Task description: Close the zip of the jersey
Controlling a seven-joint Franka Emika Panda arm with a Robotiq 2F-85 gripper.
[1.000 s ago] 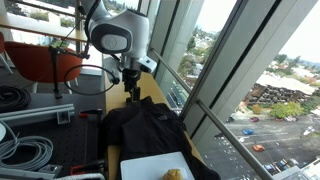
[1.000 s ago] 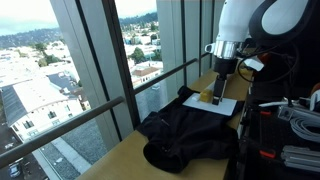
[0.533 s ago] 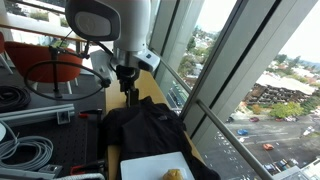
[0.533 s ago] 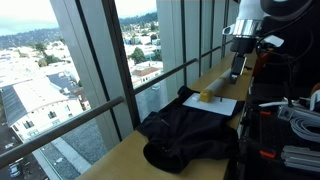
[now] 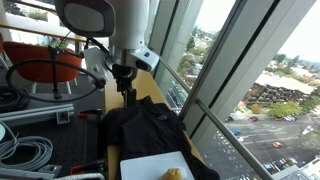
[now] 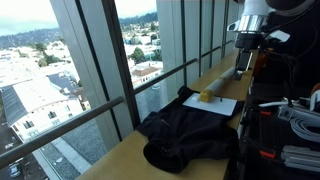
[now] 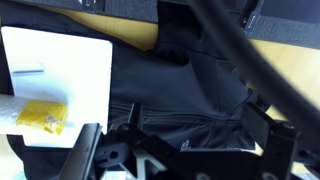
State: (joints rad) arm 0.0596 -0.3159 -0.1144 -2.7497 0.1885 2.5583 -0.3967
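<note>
The jersey [image 5: 150,125] is a rumpled black heap in the middle of the long wooden worktop [image 5: 150,88] that runs beside the windows. Its long axis follows the worktop, and its fabric spills out to the window-side edge. In the other exterior view the jersey [image 6: 190,135] sits toward the near end, with bare wood [image 6: 115,162] left at the near window-side corner. There's also open wood past it in an exterior view, under the arm. The edge away from the glass is crowded with black gear and coiled cables [image 5: 20,145].

The gripper [image 5: 128,95] hangs well above the worktop and touches nothing. In the wrist view the gripper [image 7: 180,150] has its jaws apart, with the jersey [image 7: 190,90] and the tray far below.

The white tray [image 7: 70,70] lies flat right up against the jersey (possibly overlapping it, I can't tell). The yellow end of a white tube sits on the tray.

The zip [image 7: 190,117] is hard to pick out. My best guess is the faint line running lengthwise across the fabric. There's a tiny pale mark [image 7: 183,147] on the cloth, too small to read.
</note>
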